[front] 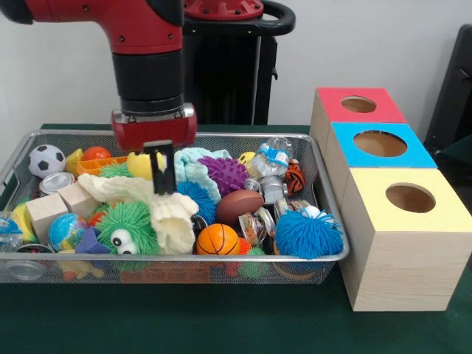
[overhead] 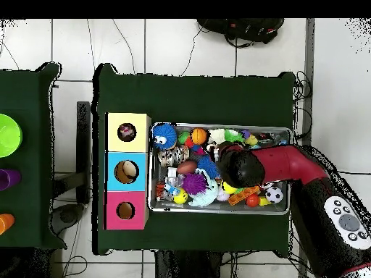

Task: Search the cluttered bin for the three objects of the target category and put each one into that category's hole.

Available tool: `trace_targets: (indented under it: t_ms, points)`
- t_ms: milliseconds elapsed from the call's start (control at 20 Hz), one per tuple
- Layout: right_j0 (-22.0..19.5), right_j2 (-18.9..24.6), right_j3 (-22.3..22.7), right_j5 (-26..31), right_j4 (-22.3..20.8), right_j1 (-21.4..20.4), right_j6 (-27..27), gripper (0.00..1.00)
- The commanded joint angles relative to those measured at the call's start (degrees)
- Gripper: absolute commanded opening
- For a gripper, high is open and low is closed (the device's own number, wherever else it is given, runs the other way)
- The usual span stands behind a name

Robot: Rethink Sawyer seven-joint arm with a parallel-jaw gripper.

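Observation:
The wire mesh bin [front: 324, 254] is packed with toys. My gripper [front: 162, 189] hangs over its middle, fingers closed, tips pinching a cream plush piece [front: 171, 221]. I cannot pick out any knotted rope toy in the clutter; they are hidden or buried. The yellow-faced box [front: 435, 210] stands nearest the camera right of the bin, its round hole [front: 410, 198] dark. In the overhead view the arm [overhead: 239, 166] covers the gripper over the bin [overhead: 217, 211]; something mottled shows inside the yellow box's hole [overhead: 127, 132].
A blue-faced box [front: 413, 156] and a red-faced box [front: 383, 114] stand behind the yellow one. In the bin: fuzzy blue ball [front: 308, 233], small basketball [front: 217, 239], brown football [front: 237, 206], purple spiky ball [front: 226, 174], green fuzzy toy with eyes [front: 129, 228], soccer ball [front: 46, 159], wooden blocks [front: 46, 212], clear jars [front: 254, 228].

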Motion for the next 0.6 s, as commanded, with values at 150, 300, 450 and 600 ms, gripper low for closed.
trace_targets:
  t_ms: [150,300,450,600]
  points:
    - [2.19,-6.67,9.67,-4.92,0.61,-0.11,8.84,0.00]
    - [3.85,-9.30,3.58,-9.19,-3.00,7.29,8.07,0.00]
    - [4.08,-10.70,1.59,-12.70,-4.24,10.59,7.04,0.00]
    - [4.05,-11.18,2.85,-13.97,-3.49,9.74,6.30,0.00]
